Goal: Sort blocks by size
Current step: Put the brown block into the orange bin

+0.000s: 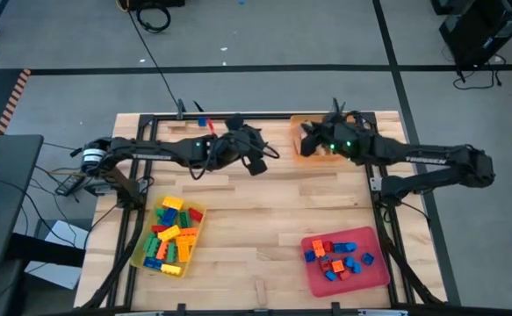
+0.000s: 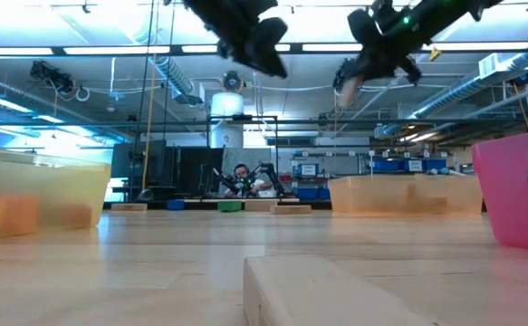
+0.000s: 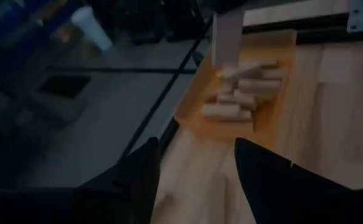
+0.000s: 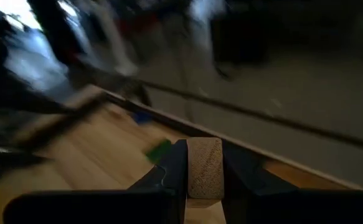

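Note:
My right gripper (image 1: 308, 140) is raised over the orange tray (image 1: 298, 154) at the table's far right and is shut on a tan wooden block (image 4: 204, 167). The tray holds several tan wooden pieces (image 3: 242, 93), lying flat in a loose pile. My left gripper (image 1: 260, 161) hangs open in the air at the far middle of the table, with nothing between its fingers (image 3: 141, 168). Coloured blocks fill the yellow tray (image 1: 169, 235) at the near left. Blue and orange blocks lie in the red tray (image 1: 343, 260) at the near right. My right gripper pinches the tan wooden block between its two fingers, on two opposite sides; one end face (image 4: 204, 169) shows between them. The fingers slant slightly downward, pointing toward the table's left. The block (image 3: 226, 37) hangs upright, lifted clear above the orange tray.
A blue block (image 1: 200, 120) and a green one (image 1: 210, 125) lie by the far edge, left of centre. A long tan wooden piece (image 2: 336, 290) lies on the table close to the near edge. Bare wood stretches across the table's middle.

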Robot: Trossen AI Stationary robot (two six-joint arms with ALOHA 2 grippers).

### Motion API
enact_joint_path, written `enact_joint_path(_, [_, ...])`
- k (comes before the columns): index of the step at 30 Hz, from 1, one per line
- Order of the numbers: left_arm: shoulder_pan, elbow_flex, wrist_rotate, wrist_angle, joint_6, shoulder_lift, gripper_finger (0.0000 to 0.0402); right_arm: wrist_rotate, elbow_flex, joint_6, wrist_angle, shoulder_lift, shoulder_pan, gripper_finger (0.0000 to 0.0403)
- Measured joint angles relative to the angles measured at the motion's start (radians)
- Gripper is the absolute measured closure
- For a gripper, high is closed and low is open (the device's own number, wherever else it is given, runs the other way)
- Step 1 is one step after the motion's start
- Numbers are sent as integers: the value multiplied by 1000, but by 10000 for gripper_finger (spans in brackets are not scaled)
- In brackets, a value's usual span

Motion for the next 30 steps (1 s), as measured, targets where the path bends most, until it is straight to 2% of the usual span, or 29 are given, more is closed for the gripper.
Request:
enact_joint_path(4, [28, -112, 3, 20, -56, -61, 188, -13, 113, 90, -354, 22, -96, 332])
enact_joint_path(8, [48, -248, 3, 95, -81, -142, 188, -92, 184, 154, -589, 68, -224, 332])
enact_joint_path(14, [57, -411, 1, 245, -65, -288, 188, -256, 192, 202, -736, 147, -410, 332])
enact_joint_path(22, [125, -565, -19, 260, 55, -449, 188, -309, 192, 168, -827, 296, -538, 332])
enact_joint_path(26, [192, -654, 44, 262, 42, -514, 188, -314, 192, 159, -845, 351, -565, 331])
enact_joint_path(28, [219, -685, 92, 283, 18, -540, 188, -314, 191, 160, -850, 363, -573, 306])
enact_joint_path(30, [245, -700, 130, 280, 11, -560, 188, -313, 191, 169, -849, 366, -573, 259])
